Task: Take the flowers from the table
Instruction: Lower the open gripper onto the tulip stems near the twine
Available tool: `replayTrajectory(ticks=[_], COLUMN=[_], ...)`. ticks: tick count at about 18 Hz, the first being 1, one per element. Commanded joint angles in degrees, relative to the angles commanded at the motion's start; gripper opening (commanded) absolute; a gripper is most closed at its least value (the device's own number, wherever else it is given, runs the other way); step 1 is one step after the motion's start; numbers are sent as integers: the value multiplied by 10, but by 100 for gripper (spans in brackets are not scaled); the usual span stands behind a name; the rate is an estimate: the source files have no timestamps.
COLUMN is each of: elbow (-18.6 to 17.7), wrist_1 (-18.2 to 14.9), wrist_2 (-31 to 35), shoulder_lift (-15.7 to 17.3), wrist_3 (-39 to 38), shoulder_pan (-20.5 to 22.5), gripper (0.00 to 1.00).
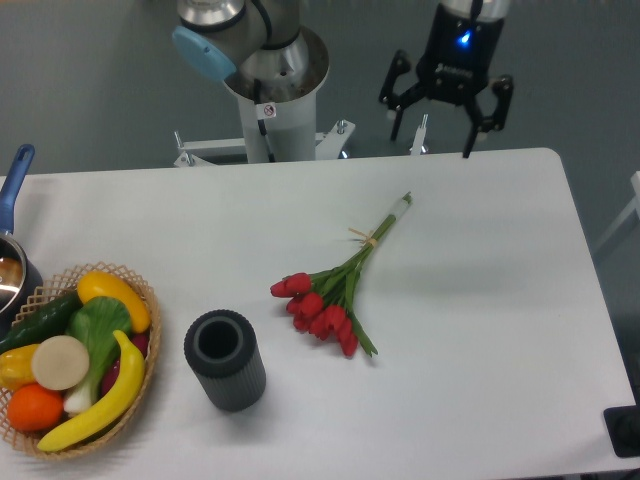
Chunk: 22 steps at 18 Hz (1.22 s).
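The flowers (335, 290), a bunch of red tulips with green stems tied by a thin band, lie flat on the white table (480, 330) near its middle, blooms toward the front left and stem ends toward the back right. My gripper (435, 140) hangs open and empty above the table's back edge, up and to the right of the stem ends, well apart from the bunch.
A dark grey ribbed cylinder vase (224, 359) stands upright left of the blooms. A wicker basket (140, 290) of fruit and vegetables sits at the front left. A pot with a blue handle (14, 185) is at the left edge. The arm's base (275, 100) stands behind the table.
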Motion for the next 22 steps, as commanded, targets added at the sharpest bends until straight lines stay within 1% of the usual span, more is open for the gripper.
replayTrajectory(ticks=[2, 4, 5, 7, 10, 11, 13, 14, 15, 17, 19, 20, 22], elbow=[-35, -71, -77, -79, -87, -91, -99, -106, -113, -123, -121, -122, -128], wrist_1=[34, 82, 89, 90, 90, 90, 90, 89, 89, 95, 99, 111, 146], wrist_2=[13, 26, 31, 34, 44, 70, 136, 161, 171, 172, 169, 167, 165], shoulder_lift=[5, 11, 10, 2, -10, -14, -33, -38, -41, -51, -69, -81, -97], wrist_3=[0, -1, -1, -1, 4, 6, 25, 27, 27, 28, 30, 30, 31], shoulder_pan=[-10, -18, -23, -36, -41, -52, -85, -99, -104, -105, -108, -113, -120], gripper=[100, 100, 100, 100, 100, 100, 100, 100, 100, 100, 100, 100, 100])
